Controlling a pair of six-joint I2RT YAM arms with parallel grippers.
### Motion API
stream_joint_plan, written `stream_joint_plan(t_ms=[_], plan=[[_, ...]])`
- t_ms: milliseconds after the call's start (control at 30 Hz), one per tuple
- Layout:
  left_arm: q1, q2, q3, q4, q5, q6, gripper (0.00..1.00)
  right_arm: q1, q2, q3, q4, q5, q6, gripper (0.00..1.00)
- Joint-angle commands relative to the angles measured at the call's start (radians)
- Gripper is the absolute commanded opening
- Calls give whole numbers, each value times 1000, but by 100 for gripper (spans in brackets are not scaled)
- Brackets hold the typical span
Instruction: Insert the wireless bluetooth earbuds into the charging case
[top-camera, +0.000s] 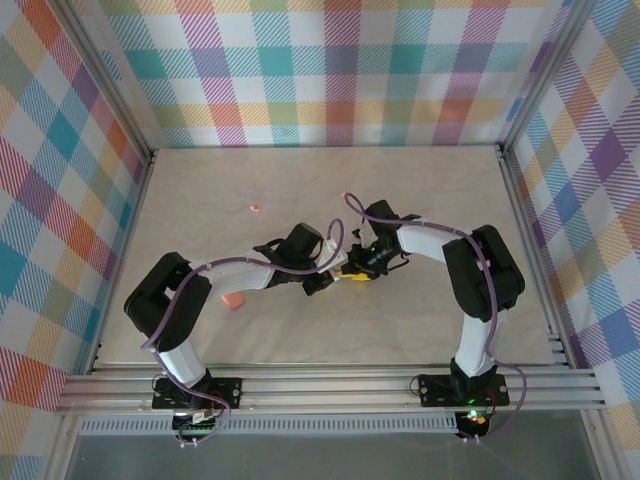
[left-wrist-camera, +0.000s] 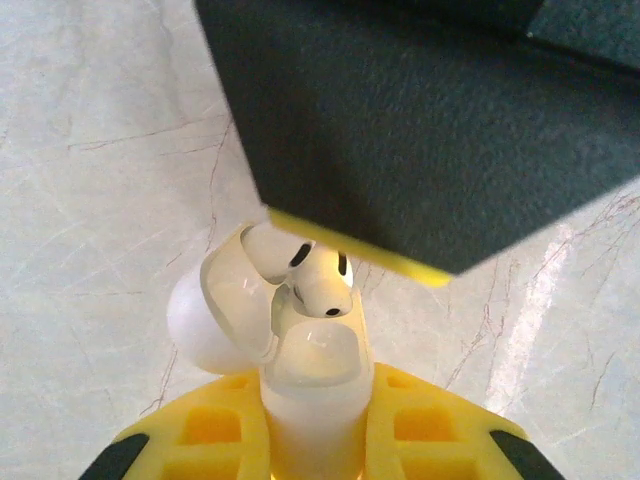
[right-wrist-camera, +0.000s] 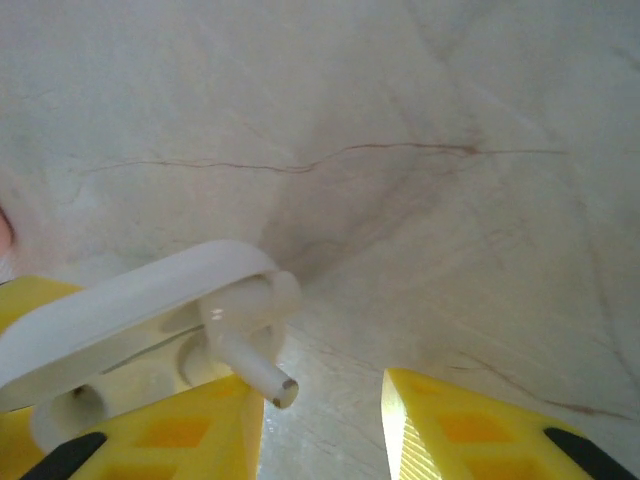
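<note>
While the left claw is clamping the open white charging case | right claw is standing open | a white earbud is resting at the case mouth

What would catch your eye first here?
The left gripper and right gripper meet nose to nose in the middle of the table. The left one pinches an open white case, and a white earbud pokes out of it. A pink case lies alone beside the left arm.

pastel plaid walls on three sides; beige marbled tabletop; aluminium rail frame.
</note>
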Motion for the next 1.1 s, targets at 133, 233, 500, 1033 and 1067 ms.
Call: stream_joint_plan(t_ms=[133,233,500,1033,1067], plan=[[-6,-54,-22,27,25,-2,0,-68,-94,-13,-31,35,30,38],[-5,-55,-26,37,25,-7,0,-72,-119,-6,-46,23,23,38],[16,-101,-73,96,43,-48,0,-70,-149,17,-102,82,-35,36],[52,-297,-209,177,75,-144,0,9,-128,-50,-6,177,-228,27],[52,-303,-210,175,73,-143,0,14,-123,-47,-8,185,-241,27]])
